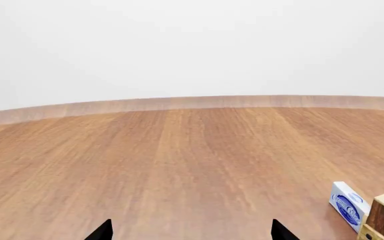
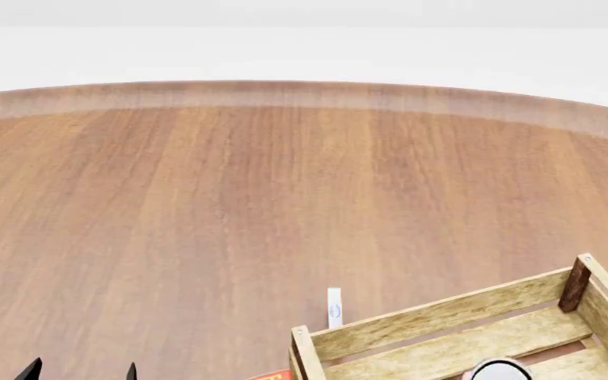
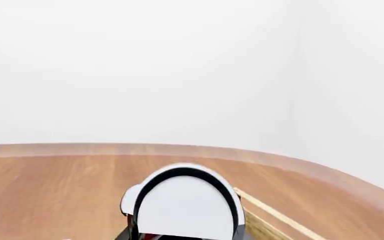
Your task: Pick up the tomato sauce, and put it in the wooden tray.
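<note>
The tomato sauce (image 3: 185,207), seemingly clamped in the right tool, sits over the wooden tray (image 2: 431,321); left tool (image 1: 192,231) apart.

The brown wooden table (image 2: 199,222) carries the wooden tray (image 2: 442,324) and a white-and-blue box (image 1: 347,205) just beside it.

Blue print is seen on the white box (image 1: 347,205) beside the crate post in the left wrist view, but it is too blurred to be read. No legible text, number or sign is found elsewhere.
</note>
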